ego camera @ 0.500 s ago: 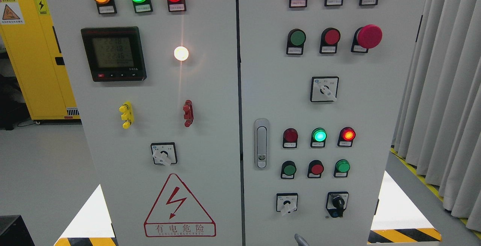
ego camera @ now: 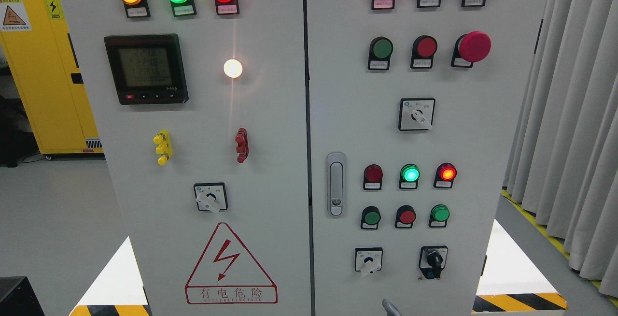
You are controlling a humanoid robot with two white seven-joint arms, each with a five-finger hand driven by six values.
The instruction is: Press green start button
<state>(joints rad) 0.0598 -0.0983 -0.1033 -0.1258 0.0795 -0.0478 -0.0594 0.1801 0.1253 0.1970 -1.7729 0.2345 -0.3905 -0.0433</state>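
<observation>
Green round push-buttons sit at several spots on the right-hand door of the pale grey metal control cabinet (ego camera: pixel 483 113): one dark green button (ego camera: pixel 382 48) in the upper row beside a red button (ego camera: pixel 426 47) and a big red mushroom-headed stop button (ego camera: pixel 474 46), another green button (ego camera: pixel 372 217) low down at the left of a row of three, and a brighter green one (ego camera: pixel 440 213) at that row's right end. The small white labels under each are too blurred to read, so which one is the start button cannot be told. Above the lower row a green indicator lamp (ego camera: pixel 410 174) glows between a dark red lamp and a lit red one. At the bottom edge, just right of the door seam, a small grey curved tip (ego camera: pixel 390 307) pokes into view; it is cut off by the frame, and whether it belongs to a hand, which arm it comes from, or how any fingers are set cannot be told. It touches no button.
</observation>
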